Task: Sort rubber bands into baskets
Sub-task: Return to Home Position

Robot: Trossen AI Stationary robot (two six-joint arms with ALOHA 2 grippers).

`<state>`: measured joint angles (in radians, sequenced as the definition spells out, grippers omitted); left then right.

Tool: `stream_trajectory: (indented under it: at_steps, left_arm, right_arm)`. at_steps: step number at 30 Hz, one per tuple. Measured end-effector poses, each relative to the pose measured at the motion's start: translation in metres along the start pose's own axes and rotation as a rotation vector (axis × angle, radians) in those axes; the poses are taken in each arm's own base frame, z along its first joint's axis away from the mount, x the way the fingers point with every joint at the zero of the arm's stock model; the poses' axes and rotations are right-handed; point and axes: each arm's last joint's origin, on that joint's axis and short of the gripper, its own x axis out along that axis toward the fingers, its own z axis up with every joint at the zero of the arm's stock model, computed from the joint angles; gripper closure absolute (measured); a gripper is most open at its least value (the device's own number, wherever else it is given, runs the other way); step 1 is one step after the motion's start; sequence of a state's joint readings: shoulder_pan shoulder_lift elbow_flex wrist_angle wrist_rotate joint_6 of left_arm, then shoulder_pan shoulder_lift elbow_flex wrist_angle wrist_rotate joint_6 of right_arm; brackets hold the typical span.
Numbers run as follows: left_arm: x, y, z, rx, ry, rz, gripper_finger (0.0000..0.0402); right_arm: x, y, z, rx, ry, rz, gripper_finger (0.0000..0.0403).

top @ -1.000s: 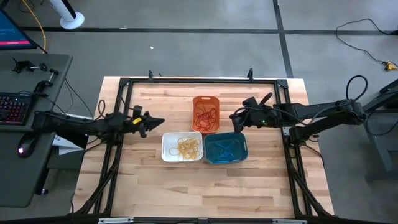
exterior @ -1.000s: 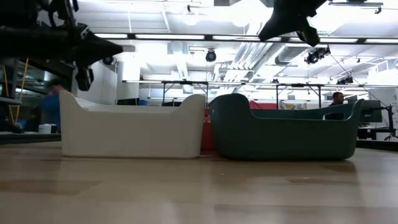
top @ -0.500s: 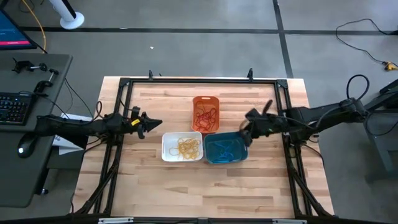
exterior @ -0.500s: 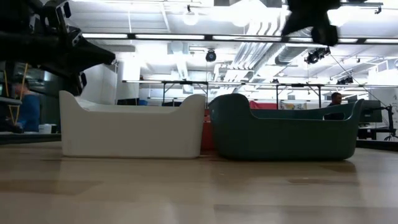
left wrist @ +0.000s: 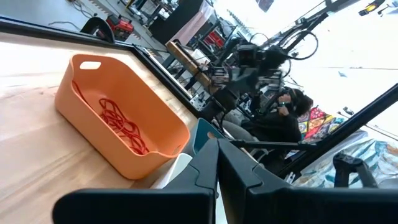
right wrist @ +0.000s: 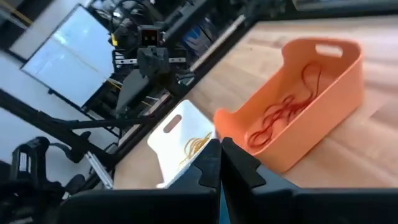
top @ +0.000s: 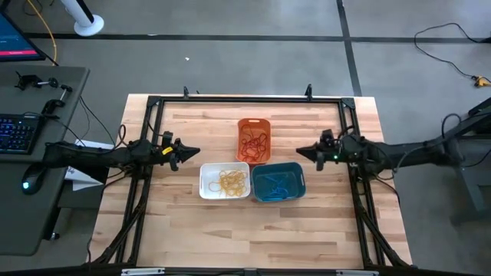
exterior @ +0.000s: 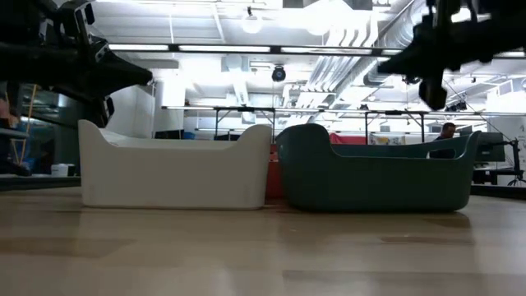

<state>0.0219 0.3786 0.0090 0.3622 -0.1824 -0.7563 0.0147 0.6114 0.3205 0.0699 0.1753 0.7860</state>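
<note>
Three baskets stand close together mid-table: an orange one point(top: 254, 140) with red rubber bands point(right wrist: 281, 112), a white one point(top: 225, 181) with yellow bands point(top: 232, 181), and a teal one point(top: 278, 182) with blue bands point(top: 278, 185). My left gripper point(top: 196, 152) hangs shut and empty to the left of the baskets, pointing level at them. My right gripper point(top: 300, 152) hangs shut and empty to their right, pointing back at them. In each wrist view the fingers, left point(left wrist: 217, 149) and right point(right wrist: 220, 146), meet with nothing between them.
A black frame point(top: 245, 99) runs round the wooden table top point(top: 230, 230). Bare wood lies in front of the baskets toward the near edge. A desk with a keyboard point(top: 15, 132) stands off the table's left side. People show far off in the room behind point(exterior: 445, 131).
My right gripper has drawn back from beside the orange basket toward the table's right edge, sinking and tipping up from a downward slant to nearly level. Baskets and bands have not moved.
</note>
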Motion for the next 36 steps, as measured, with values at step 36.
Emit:
stream_trajectory:
  at_steps: [36]
  left_arm:
    - [-0.01,0.015,-0.014,0.034,0.171,0.124,0.0401]
  right_arm:
    - [-0.015,-0.067,-0.055,-0.404,0.12,0.039,0.0403]
